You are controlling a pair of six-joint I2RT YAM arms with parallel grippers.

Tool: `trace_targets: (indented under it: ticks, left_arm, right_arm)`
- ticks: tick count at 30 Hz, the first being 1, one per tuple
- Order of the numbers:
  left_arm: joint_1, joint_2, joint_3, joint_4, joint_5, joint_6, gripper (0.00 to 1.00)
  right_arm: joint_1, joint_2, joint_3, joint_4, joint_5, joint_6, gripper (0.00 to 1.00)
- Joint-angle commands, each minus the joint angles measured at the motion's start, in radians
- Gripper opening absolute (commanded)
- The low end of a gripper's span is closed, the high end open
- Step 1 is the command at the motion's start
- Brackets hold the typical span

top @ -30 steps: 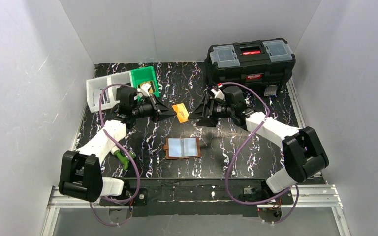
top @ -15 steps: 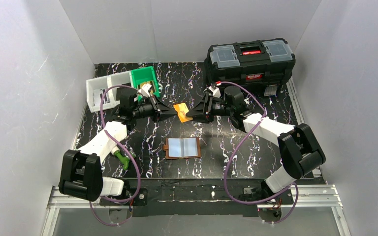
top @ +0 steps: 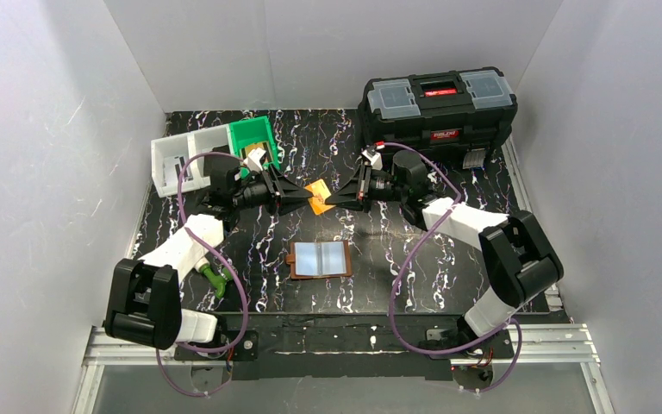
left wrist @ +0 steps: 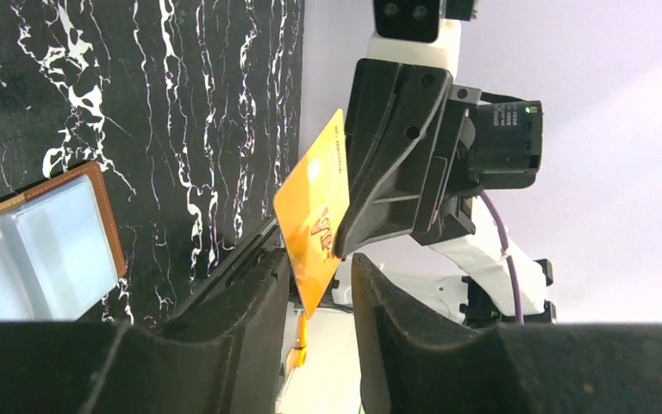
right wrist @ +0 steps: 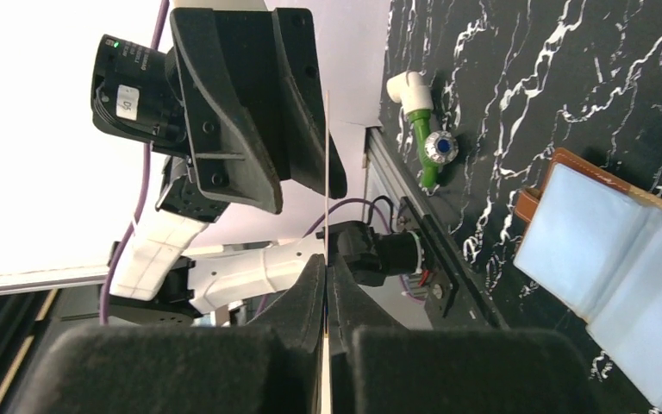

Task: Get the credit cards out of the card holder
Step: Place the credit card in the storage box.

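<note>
An orange credit card (top: 317, 197) hangs in the air above the table's middle, between the two grippers. My right gripper (top: 332, 198) is shut on it; in the right wrist view the card (right wrist: 325, 172) shows edge-on, pinched between the closed fingers of that gripper (right wrist: 326, 263). My left gripper (left wrist: 319, 259) stands open, its fingers apart on either side of the card's lower corner (left wrist: 315, 216). The brown card holder (top: 320, 259) lies open and flat on the table below, with its pale grey-blue pockets (right wrist: 608, 259) facing up. Whether more cards sit inside is not visible.
A black toolbox (top: 438, 103) stands at the back right. A white bin (top: 181, 155) and a green bin (top: 254, 138) stand at the back left. A small green and white object (top: 214, 278) lies by the left arm.
My right gripper moved left onto the orange card and shut on it. My left gripper, shut on the card before, has opened.
</note>
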Motion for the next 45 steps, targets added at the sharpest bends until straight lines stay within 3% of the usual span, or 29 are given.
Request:
trace_targets:
  ticks: [1,12,15,19,20,21,25,27,28,36,45]
  left_arm:
    - [0.002,-0.004,-0.015,0.055,0.043,-0.015,0.33]
    - [0.001,0.030,-0.028,0.143,0.048,-0.072,0.31]
    - [0.001,0.031,-0.028,0.156,0.043,-0.082,0.22]
    - [0.001,0.028,-0.029,0.150,0.043,-0.078,0.00]
    - [0.001,0.027,-0.029,0.145,0.041,-0.074,0.00]
    - [0.002,0.025,-0.027,0.136,0.038,-0.066,0.00]
    - [0.001,0.005,0.035,-0.023,-0.007,0.059,0.00]
    - [0.001,-0.005,0.104,-0.207,-0.075,0.177,0.00]
    - [0.001,-0.006,0.146,-0.290,-0.113,0.237,0.00]
    - [0.001,0.062,0.459,-0.706,-0.464,0.557,0.00]
    - [0.001,0.295,0.769,-0.860,-0.907,0.722,0.00]
  right_arm:
    - [0.008,0.032,0.000,0.145,-0.054,0.086,0.01]
    - [0.040,0.075,0.023,0.216,-0.065,0.149,0.01]
    - [0.044,0.078,0.018,0.216,-0.060,0.150,0.01]
    - [0.044,0.064,0.011,0.165,-0.045,0.110,0.01]
    - [0.044,0.059,0.013,0.141,-0.041,0.094,0.03]
    - [0.044,0.055,0.016,0.114,-0.037,0.076,0.13]
    - [0.044,0.016,0.062,-0.133,0.008,-0.074,0.72]
    - [0.044,-0.013,0.088,-0.270,0.045,-0.154,0.92]
    - [0.042,-0.029,0.094,-0.320,0.062,-0.193,0.97]
    - [0.020,-0.119,0.118,-0.664,0.225,-0.368,0.98]
    - [0.018,-0.209,0.168,-0.936,0.462,-0.535,0.98]
